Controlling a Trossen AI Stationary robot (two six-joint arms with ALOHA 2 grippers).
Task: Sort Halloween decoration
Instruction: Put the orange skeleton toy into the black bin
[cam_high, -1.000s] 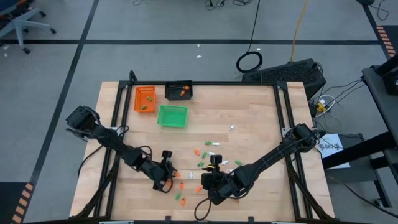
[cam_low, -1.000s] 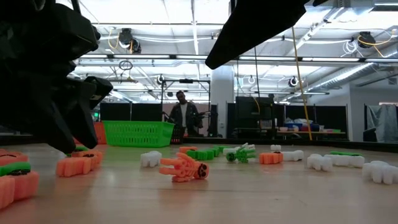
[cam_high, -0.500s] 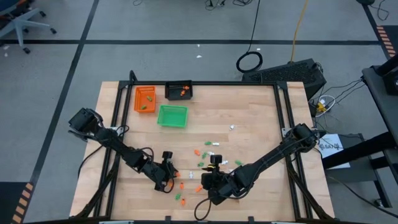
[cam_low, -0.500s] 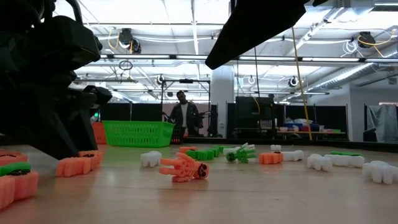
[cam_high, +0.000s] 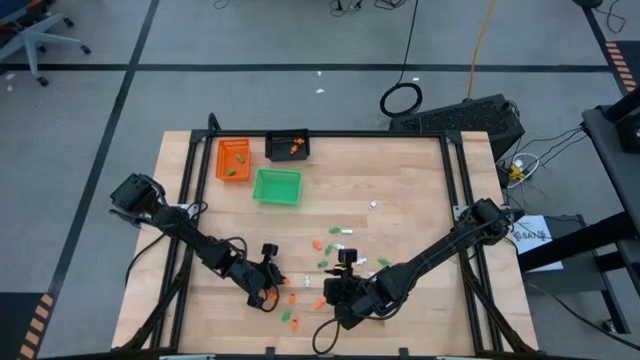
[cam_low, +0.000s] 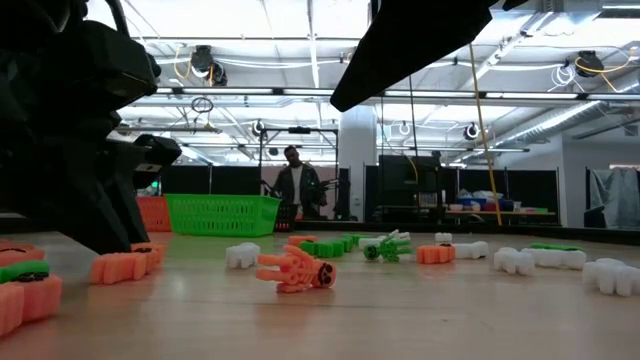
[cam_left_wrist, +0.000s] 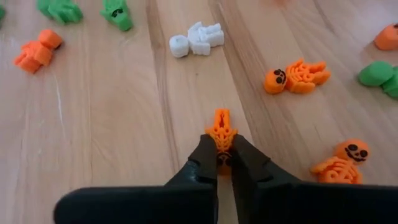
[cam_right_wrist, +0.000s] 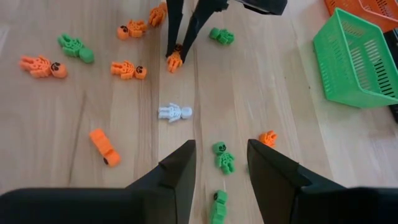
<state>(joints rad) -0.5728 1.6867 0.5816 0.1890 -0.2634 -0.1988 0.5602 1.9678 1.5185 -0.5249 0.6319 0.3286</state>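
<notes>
left end effector (cam_left_wrist: 224, 154) pinches orange skeleton (cam_left_wrist: 221, 127)

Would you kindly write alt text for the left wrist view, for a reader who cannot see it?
The left gripper is shut on a tiny orange skeleton figure lying on the wooden table. Around it lie more figures: a white skeleton, two orange skeletons with pumpkin heads, and green pieces.

We are losing the head of the orange skeleton (cam_left_wrist: 221, 134) between the left tool's (cam_left_wrist: 225, 157) pinching fingertips. From above, the scattered pieces (cam_high: 330, 262) are too small to make out. The frame edge is cutting off an orange piece (cam_left_wrist: 387, 36) and another piece (cam_low: 24, 298).
</notes>
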